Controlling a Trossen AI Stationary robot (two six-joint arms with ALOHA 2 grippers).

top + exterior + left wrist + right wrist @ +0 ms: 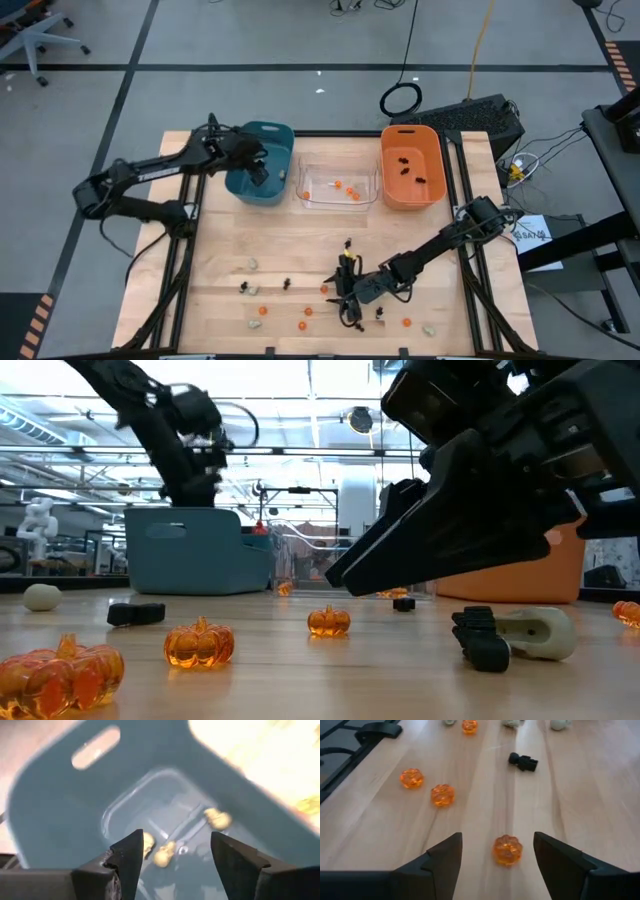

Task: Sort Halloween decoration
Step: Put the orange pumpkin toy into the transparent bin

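Note:
Small orange pumpkins, black spidery pieces and pale lumps lie scattered on the near half of the wooden table (220,240). My right gripper (497,839) is open low over the table's near middle (342,290). One orange pumpkin (507,850) rests on the wood between its fingertips, apart from both. My left gripper (175,845) hangs open above the teal bin (262,165) at the far left. Three pale lumps (165,854) lie on that bin's floor.
The clear bin (337,200) holds orange pumpkins, and the orange bin (411,200) to its right holds black pieces. Just beyond my right gripper lie two more pumpkins (443,795) and a black piece (522,762). A pale lump (428,328) sits near the front right.

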